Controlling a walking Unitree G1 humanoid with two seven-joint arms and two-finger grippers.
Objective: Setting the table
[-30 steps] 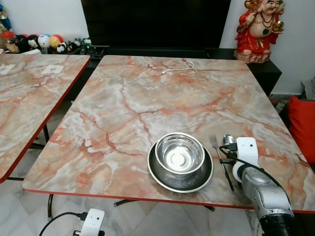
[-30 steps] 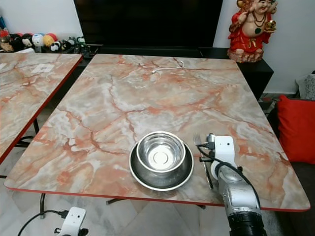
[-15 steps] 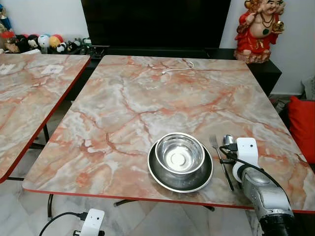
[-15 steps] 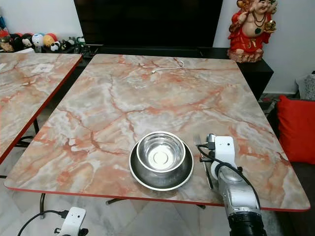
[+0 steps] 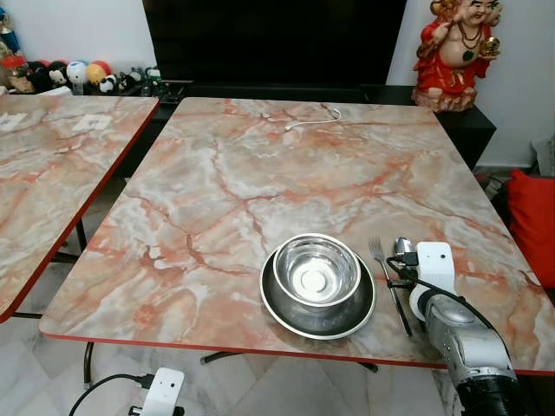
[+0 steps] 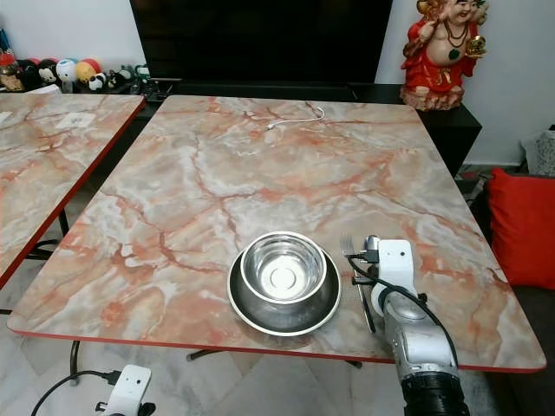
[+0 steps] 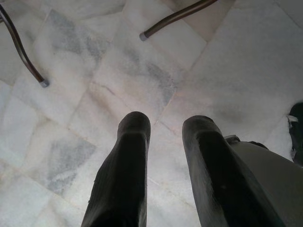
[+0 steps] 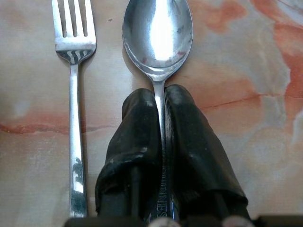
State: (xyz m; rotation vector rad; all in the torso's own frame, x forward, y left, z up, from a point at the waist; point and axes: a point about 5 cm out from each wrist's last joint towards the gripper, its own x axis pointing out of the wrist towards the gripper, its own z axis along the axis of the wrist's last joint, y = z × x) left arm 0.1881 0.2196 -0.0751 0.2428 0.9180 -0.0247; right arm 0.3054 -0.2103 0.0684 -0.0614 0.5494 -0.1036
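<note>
Right pincer [image 8: 160,101] clamped on spoon [image 8: 157,35] handle, spoon lying on table [image 5: 260,173] just beside fork [image 8: 74,71]. Bowl [image 5: 316,270] sits in plate [image 5: 286,316]. Left pincer [image 7: 165,130] narrowly parted over floor [image 7: 94,71].

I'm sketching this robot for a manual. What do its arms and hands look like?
The right arm is a smooth, rounded silver casing with a white box-shaped wrist module and thin black cables looped beside it. The right hand has two long, matte black fingers with rounded tips. The left hand has matching black fingers and a white wrist module trailing a black cable.
</note>
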